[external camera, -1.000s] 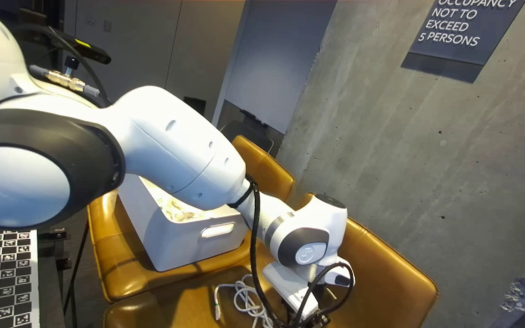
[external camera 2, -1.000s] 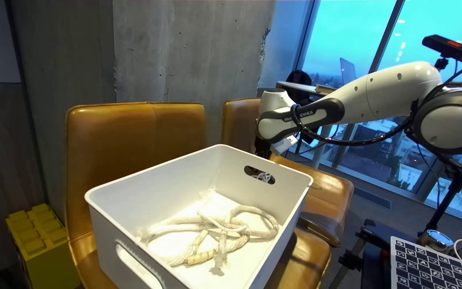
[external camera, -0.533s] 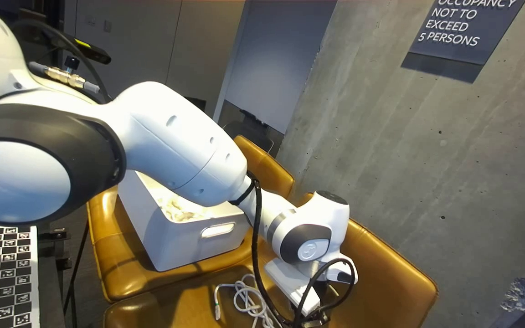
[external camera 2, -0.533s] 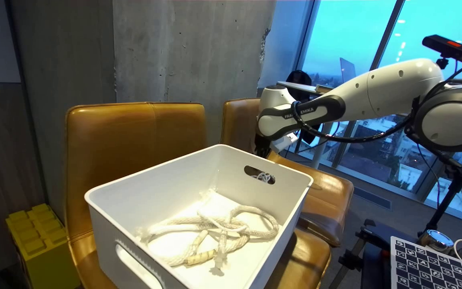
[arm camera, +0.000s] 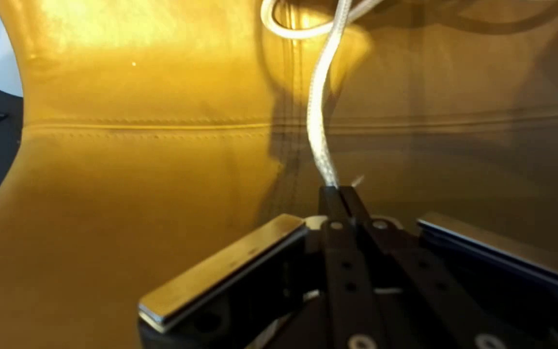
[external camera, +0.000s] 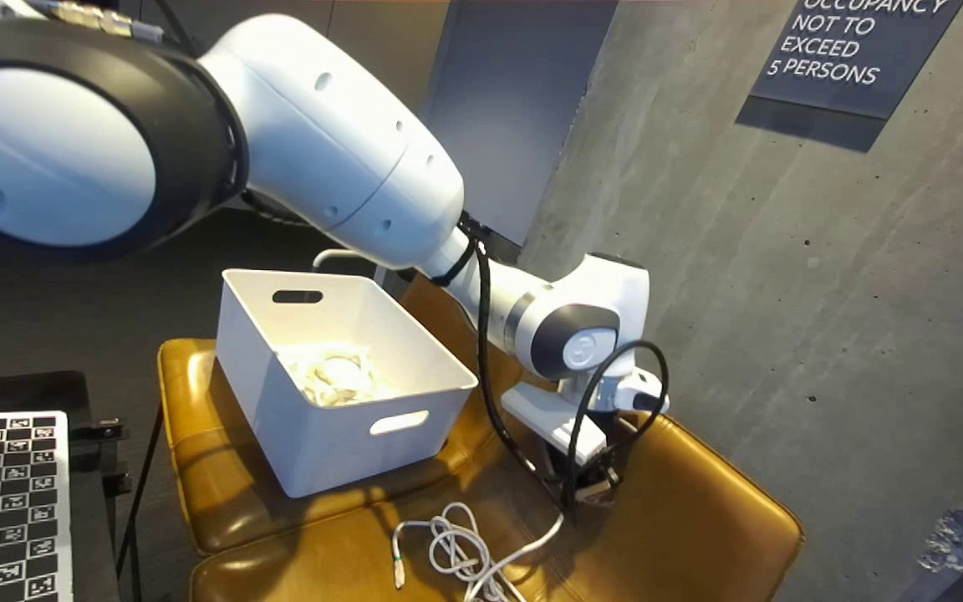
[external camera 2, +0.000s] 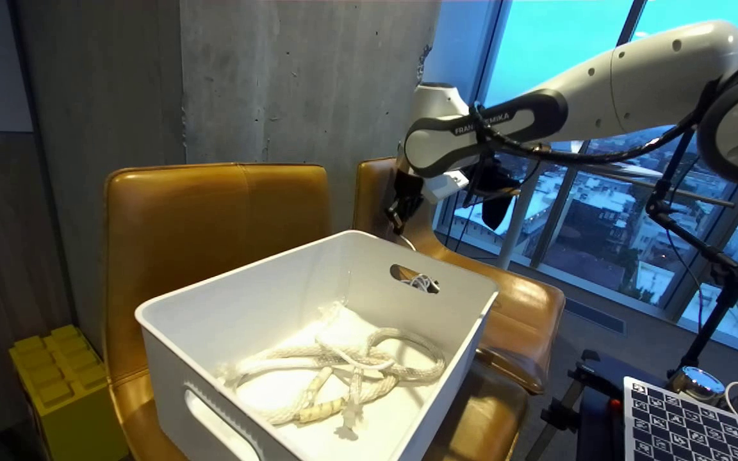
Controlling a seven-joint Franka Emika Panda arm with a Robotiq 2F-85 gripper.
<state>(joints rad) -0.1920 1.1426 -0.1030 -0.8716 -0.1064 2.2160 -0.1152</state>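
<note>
We have the gripper [arm camera: 339, 189] clenched on the white cable [arm camera: 317, 111], which runs toward twelve o'clock in the wrist view. One stretch, we judge, is lifted; the coils [external camera: 486, 575], not yet raised, lie on the leather seat [external camera: 314, 564], at eight o'clock from the gripper in an exterior view. Beyond, at ten o'clock, the box [external camera: 335, 451] holds rope [external camera 2: 423, 371]. Against a second ago, our gripper sits higher

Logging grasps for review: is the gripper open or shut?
Shut on the white cable: in the wrist view, the gripper has its jaws together, and the cable runs out at their tips.
</note>
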